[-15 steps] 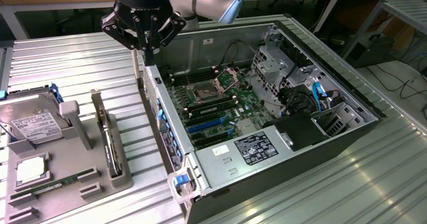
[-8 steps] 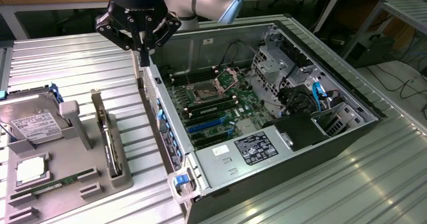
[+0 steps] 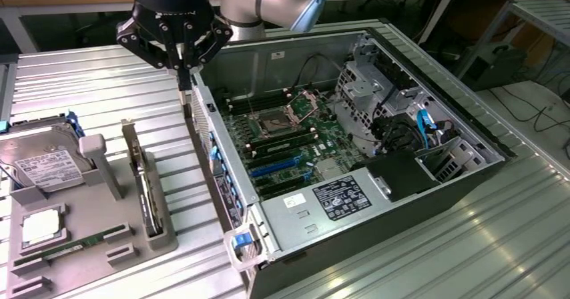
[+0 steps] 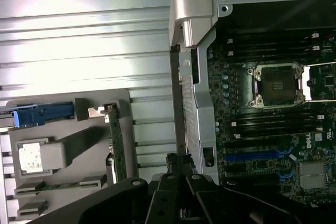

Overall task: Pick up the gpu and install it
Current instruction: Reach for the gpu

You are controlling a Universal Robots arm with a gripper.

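The gripper, closed on nothing, hangs over the computer case's rear wall — the gpu stands on edge along the grey rack's case-side edge, so reaching it cleanly probably means squaring to its top edge.

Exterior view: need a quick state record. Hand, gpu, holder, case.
hand: shut, nothing seen in it, above the case wall nearest the holder
gpu: standing on edge in the gray holder, not gripped
holder also carries: hard drive, RAM stick
case: open, lying on its side, motherboard exposed
task state: gpu not picked up
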